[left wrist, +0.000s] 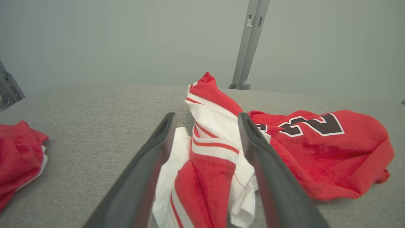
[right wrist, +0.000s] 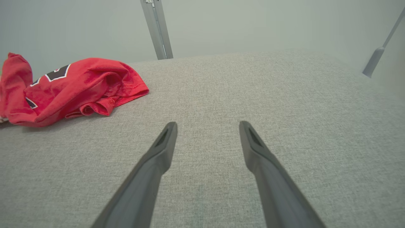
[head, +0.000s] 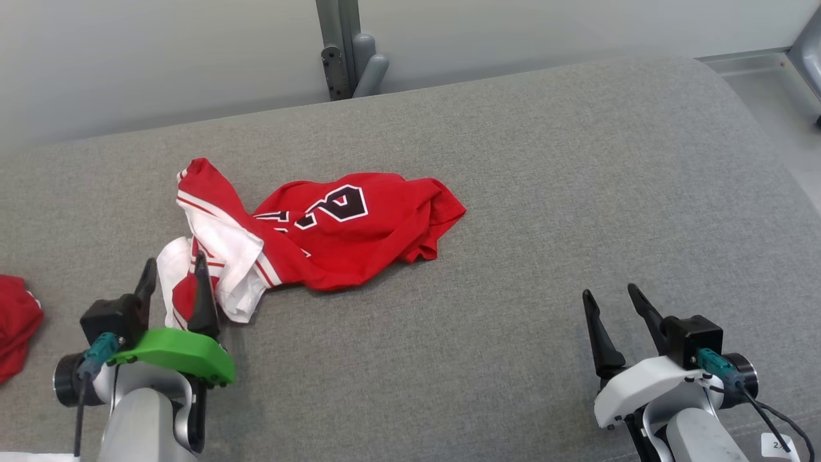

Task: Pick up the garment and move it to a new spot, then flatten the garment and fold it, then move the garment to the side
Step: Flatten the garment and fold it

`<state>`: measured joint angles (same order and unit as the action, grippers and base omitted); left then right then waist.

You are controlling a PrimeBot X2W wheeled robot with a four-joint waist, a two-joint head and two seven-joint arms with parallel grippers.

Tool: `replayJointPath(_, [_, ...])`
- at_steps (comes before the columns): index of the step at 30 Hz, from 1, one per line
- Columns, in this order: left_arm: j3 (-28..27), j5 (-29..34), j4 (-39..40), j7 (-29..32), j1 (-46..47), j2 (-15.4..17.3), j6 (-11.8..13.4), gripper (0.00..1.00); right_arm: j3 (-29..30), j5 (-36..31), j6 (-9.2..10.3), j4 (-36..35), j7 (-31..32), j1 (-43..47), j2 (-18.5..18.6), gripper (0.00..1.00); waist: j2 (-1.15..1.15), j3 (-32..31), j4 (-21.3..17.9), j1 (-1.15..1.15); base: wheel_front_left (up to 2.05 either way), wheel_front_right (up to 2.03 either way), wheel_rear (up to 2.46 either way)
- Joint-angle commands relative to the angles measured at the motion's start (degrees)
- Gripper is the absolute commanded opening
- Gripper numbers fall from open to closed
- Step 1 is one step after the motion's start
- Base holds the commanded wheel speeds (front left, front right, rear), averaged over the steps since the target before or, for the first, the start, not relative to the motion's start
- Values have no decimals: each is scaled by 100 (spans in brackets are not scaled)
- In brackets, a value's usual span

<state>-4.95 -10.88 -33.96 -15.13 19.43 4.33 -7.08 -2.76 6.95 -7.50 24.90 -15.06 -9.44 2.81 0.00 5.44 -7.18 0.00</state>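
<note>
Left tool (head: 175,260) and right tool (head: 610,290) both gape apart; crumpled garment (head: 372,237) hides part of its number.

- Head view: high, facing forward and down over the bench (head: 513,192)
- Left wrist view: low, close behind the garment (left wrist: 316,152)
- Right wrist view: low, farther off; all three share the garment

At nine o'clock in the head view, the picture's edge cuts off a second red cloth (head: 16,327). The garment (head: 359,237) folds over part of its black number, so it cannot be read in full, and a finger of the left gripper (head: 175,263) hides part of its white end. At five o'clock, a label (head: 777,444) is too small to read.
</note>
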Motion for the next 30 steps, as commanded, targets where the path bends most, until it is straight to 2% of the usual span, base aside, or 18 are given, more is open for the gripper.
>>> replayJointPath(1, [101, 34, 62, 0, -127, -43, -28, 100, 0, 9, 2, 2, -18, 94, 19, 100, 0, -17, 12, 0, 0, 0, 0])
replayJointPath(9, [926, -48, 89, 0, -169, -105, -45, 100, -1, -40, 2, -6, -18, -14, 18, 100, 0, 155, -180, 0, 0, 0, 0])
replayJointPath(11, [989, -63, 8, 0, -80, -103, -46, 100, 9, -55, 2, -22, -18, -36, 18, 100, 0, 206, -244, 0, 0, 0, 0])
replayJointPath(15, [899, 17, -144, -1, 49, -21, -43, 100, 12, -60, 2, -37, -18, -64, 19, 100, 0, 277, -338, 0, 0, 0, 0])
replayJointPath(20, [626, 199, -361, 0, 226, 76, 117, 100, 44, -66, 2, -70, -18, -93, 17, 100, 0, 385, -458, 0, 0, 0, 0])
replayJointPath(30, [355, 406, -654, -1, 405, 133, 254, 100, 64, -69, 2, -112, -18, -144, 18, 100, 0, 505, -480, 0, 0, 0, 0])
